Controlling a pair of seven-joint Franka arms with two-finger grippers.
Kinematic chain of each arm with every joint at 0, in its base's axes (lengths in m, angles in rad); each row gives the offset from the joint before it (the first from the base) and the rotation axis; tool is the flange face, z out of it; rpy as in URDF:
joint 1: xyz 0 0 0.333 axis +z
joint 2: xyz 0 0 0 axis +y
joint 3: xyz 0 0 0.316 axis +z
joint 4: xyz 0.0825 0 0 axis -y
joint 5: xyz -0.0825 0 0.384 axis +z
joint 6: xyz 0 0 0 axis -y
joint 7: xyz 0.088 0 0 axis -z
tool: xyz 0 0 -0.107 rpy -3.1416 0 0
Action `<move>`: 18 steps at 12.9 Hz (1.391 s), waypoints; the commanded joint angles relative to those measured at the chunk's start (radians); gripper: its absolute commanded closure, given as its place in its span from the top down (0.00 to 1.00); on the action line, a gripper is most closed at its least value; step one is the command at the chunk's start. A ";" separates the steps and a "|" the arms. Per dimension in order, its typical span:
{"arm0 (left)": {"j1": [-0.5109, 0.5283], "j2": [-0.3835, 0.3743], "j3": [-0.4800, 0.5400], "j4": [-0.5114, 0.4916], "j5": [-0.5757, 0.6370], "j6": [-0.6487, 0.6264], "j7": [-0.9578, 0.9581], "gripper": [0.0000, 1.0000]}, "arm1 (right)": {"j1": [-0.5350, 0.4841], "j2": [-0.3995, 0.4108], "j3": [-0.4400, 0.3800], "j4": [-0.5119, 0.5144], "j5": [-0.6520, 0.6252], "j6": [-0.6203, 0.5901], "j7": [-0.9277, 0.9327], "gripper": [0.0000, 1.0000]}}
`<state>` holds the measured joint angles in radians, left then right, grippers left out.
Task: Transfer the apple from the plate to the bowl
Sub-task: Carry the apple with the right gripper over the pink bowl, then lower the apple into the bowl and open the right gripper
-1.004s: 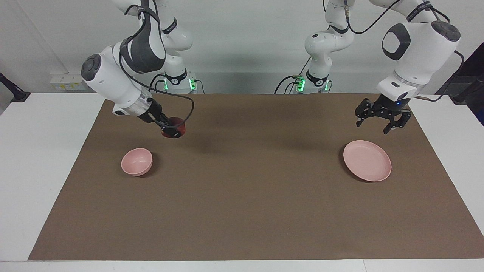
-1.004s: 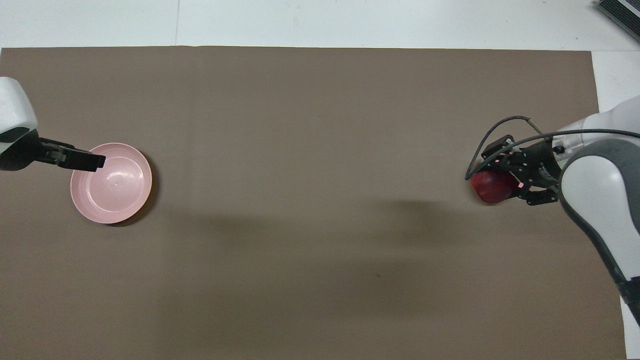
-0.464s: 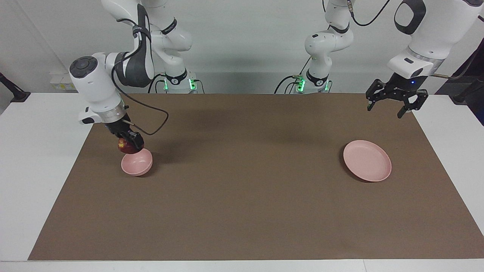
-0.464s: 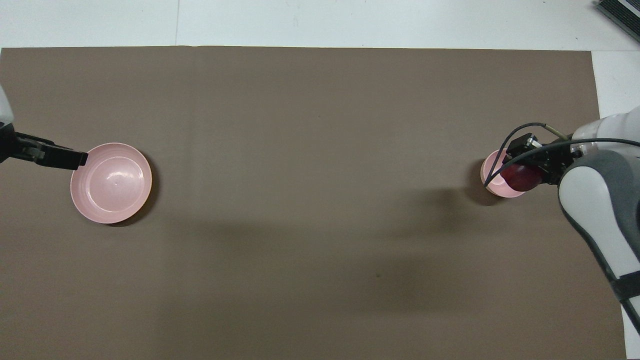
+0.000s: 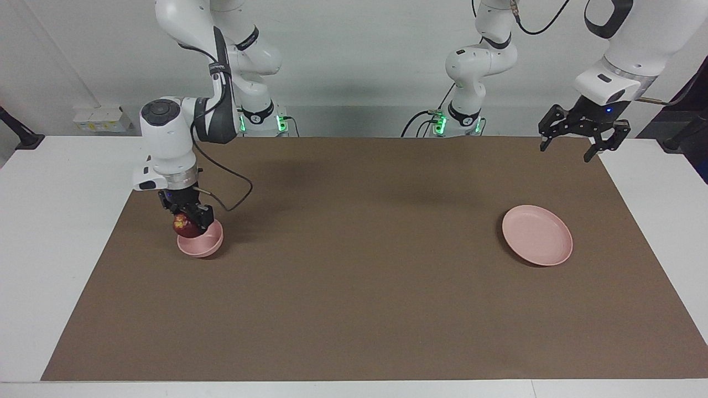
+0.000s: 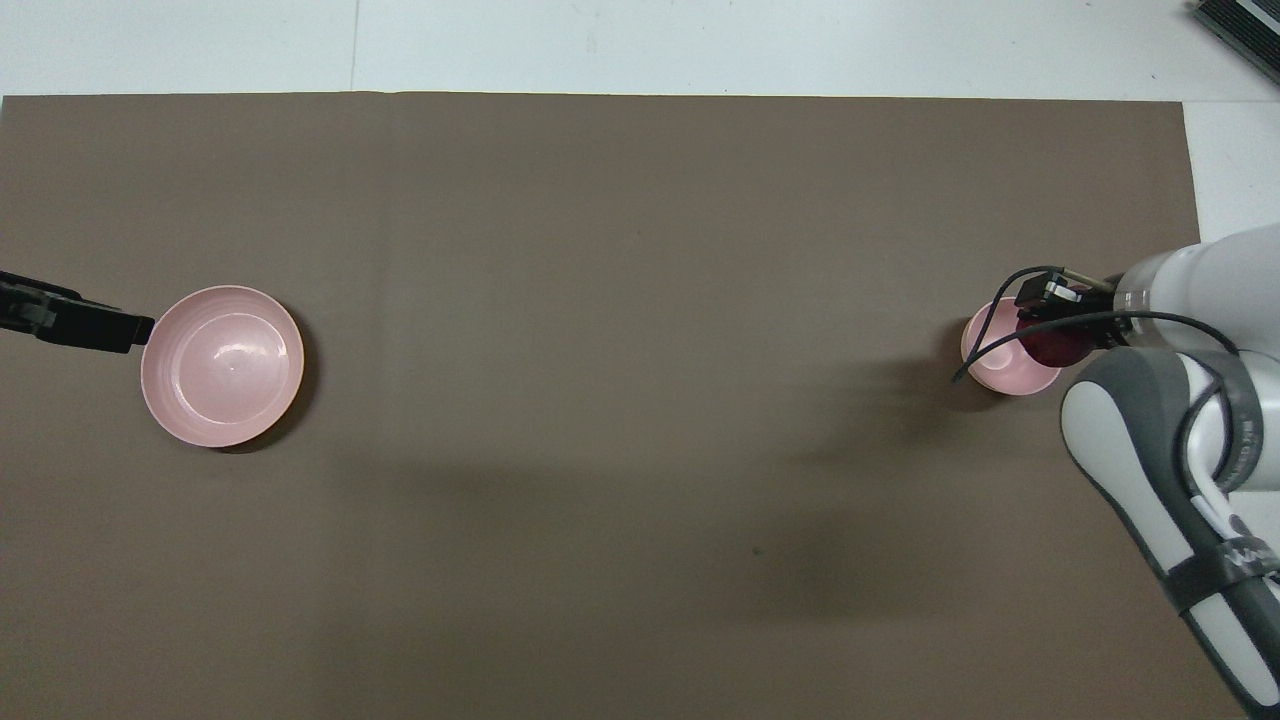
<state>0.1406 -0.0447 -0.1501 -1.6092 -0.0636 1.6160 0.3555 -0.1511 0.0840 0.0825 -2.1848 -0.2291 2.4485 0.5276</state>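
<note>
My right gripper (image 5: 188,219) is shut on the small dark red apple (image 5: 182,224) and holds it just over the rim of the small deep pink bowl (image 5: 203,244); whether the apple touches the bowl I cannot tell. In the overhead view the apple (image 6: 1052,346) covers part of the bowl (image 6: 998,366), with the right gripper (image 6: 1056,322) on it. The wide pink plate (image 5: 537,235) lies bare at the left arm's end and also shows in the overhead view (image 6: 222,365). My left gripper (image 5: 568,149) hangs open and empty, high over the mat beside the plate.
A brown mat (image 5: 359,265) covers most of the white table (image 5: 50,221). A cable (image 5: 232,188) loops from the right wrist over the mat beside the bowl. The arm bases stand at the robots' edge of the table.
My right gripper has carried the apple sideways and down to the bowl, turning to point more nearly straight down. My left gripper has risen and drawn back from the plate.
</note>
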 commanded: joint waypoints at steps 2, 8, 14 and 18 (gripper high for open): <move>-0.224 -0.007 0.242 0.015 0.019 -0.027 -0.004 1.00 | -0.021 -0.024 0.008 -0.088 -0.035 0.111 0.040 0.00; -0.279 0.046 0.305 0.141 0.005 -0.149 -0.010 1.00 | -0.044 0.007 0.006 -0.119 -0.165 0.236 0.113 0.00; -0.285 0.037 0.296 0.155 0.015 -0.197 -0.130 1.00 | -0.034 0.023 0.010 -0.118 -0.320 0.230 0.281 0.29; -0.286 0.040 0.299 0.155 0.024 -0.197 -0.142 1.00 | -0.036 0.011 0.013 -0.106 -0.317 0.189 0.279 1.00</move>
<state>-0.1270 -0.0206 0.1366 -1.4851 -0.0635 1.4469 0.2328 -0.1764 0.1114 0.0849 -2.2935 -0.5166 2.6574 0.7768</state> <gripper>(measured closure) 0.000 0.013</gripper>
